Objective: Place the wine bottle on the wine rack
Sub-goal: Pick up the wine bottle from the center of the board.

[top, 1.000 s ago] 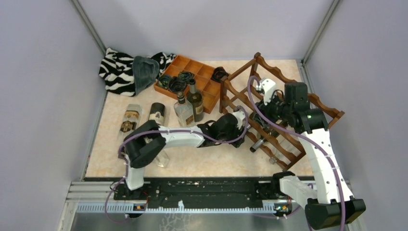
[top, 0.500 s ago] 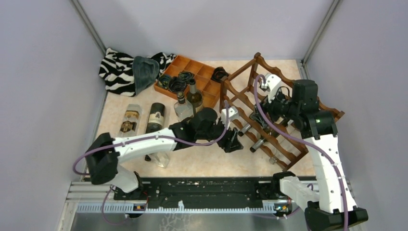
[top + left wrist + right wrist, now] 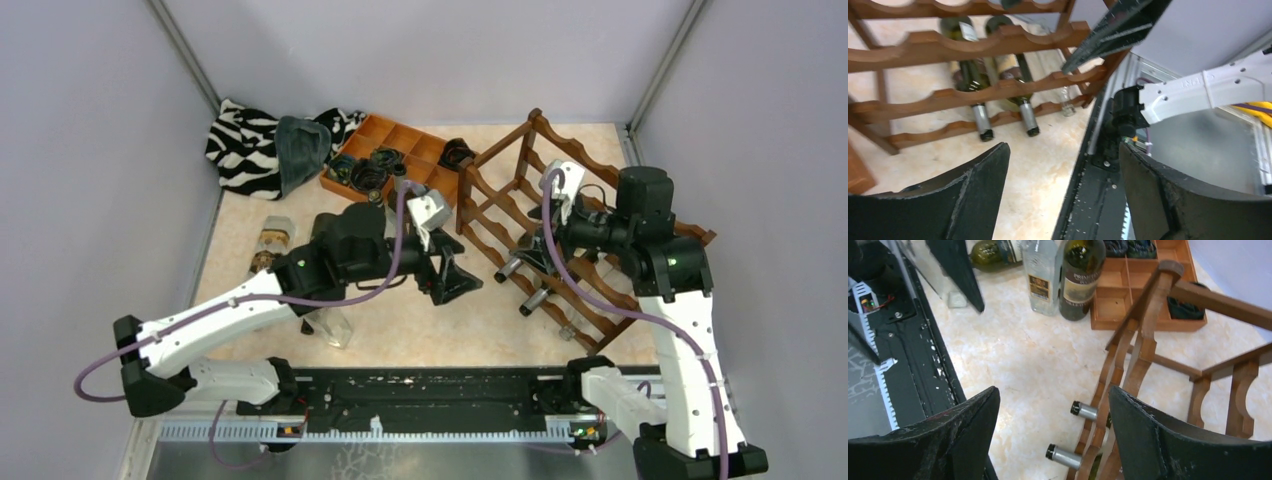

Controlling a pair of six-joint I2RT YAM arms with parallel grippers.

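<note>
The wine rack (image 3: 600,215) is a reddish-brown frame at the right, also seen in the left wrist view (image 3: 963,45) and the right wrist view (image 3: 1143,340). Three wine bottles lie in its lower tier, necks pointing out (image 3: 510,268); two dark ones (image 3: 970,75) and a clear one (image 3: 1064,95) show from the left wrist. My left gripper (image 3: 458,283) (image 3: 1063,150) hangs open and empty, left of the rack. My right gripper (image 3: 527,258) (image 3: 1054,392) is open and empty over the bottle necks (image 3: 1083,410) at the rack's front.
A clear bottle (image 3: 1042,270) and a dark bottle (image 3: 1079,275) stand by the orange compartment tray (image 3: 420,165) (image 3: 1118,295). Another bottle lies flat at the left (image 3: 268,245). A clear bottle (image 3: 335,328) lies under the left arm. Zebra cloth (image 3: 245,145) is at the back left.
My left gripper has pulled back leftward from the rack and opened wider. The right gripper opened and rose a little. A bottle neck now shows where the left gripper was.
</note>
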